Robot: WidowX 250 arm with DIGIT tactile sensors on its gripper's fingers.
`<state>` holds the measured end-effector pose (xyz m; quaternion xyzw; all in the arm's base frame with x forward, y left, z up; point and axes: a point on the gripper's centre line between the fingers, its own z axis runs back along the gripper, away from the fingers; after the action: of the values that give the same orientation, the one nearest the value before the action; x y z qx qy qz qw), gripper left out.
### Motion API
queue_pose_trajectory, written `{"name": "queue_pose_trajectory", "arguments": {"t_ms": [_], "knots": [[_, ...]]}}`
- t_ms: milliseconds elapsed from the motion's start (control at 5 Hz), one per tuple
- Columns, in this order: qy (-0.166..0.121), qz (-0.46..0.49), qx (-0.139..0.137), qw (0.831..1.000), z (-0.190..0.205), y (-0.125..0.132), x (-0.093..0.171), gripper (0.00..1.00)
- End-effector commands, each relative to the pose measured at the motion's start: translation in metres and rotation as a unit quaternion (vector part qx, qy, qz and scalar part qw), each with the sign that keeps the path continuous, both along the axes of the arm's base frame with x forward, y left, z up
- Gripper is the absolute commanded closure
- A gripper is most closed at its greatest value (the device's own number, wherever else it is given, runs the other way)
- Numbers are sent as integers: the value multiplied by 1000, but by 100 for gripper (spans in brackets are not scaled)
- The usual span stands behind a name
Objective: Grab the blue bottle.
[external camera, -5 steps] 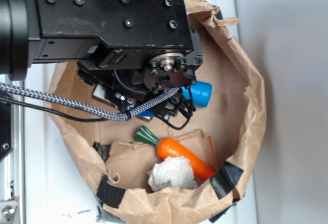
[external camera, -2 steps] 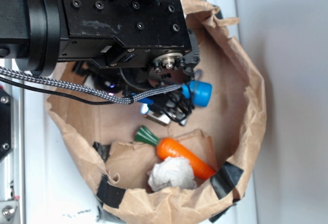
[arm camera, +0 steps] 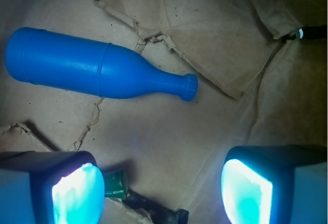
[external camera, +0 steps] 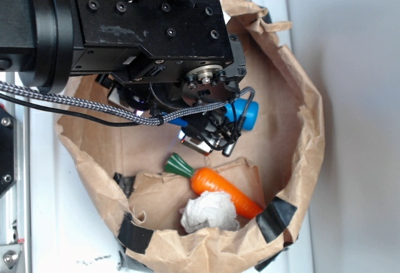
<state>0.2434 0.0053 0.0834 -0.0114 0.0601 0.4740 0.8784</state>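
Lining a white table [external camera: 50, 223] beside a pale wall [external camera: 362, 98], a crumpled paper bag [external camera: 300, 135] holds everything. In the wrist view the blue bottle [arm camera: 97, 67] lies flat toward 11 o'clock, long axis nearly level, neck pointing to 3 o'clock, smooth and bright. The gripper [arm camera: 161, 190] hangs released, nothing between its fingers [arm camera: 77, 193], clear of the bottle. A carrot [external camera: 219, 188] sits at 5 o'clock.

The bright blue bottle [arm camera: 97, 70] lies on its side on creased brown paper, neck pointing right.
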Motion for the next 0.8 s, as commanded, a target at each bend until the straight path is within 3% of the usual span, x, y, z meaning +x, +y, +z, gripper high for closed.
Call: {"name": "queue_pose_trajectory", "arguments": {"t_ms": [0, 200, 600], "knots": [[-18, -130, 12, 991, 6, -3, 22, 0], [-23, -242, 14, 970, 1, 0, 35, 0], [-89, -364, 46, 926, -6, 9, 43, 0]]}}
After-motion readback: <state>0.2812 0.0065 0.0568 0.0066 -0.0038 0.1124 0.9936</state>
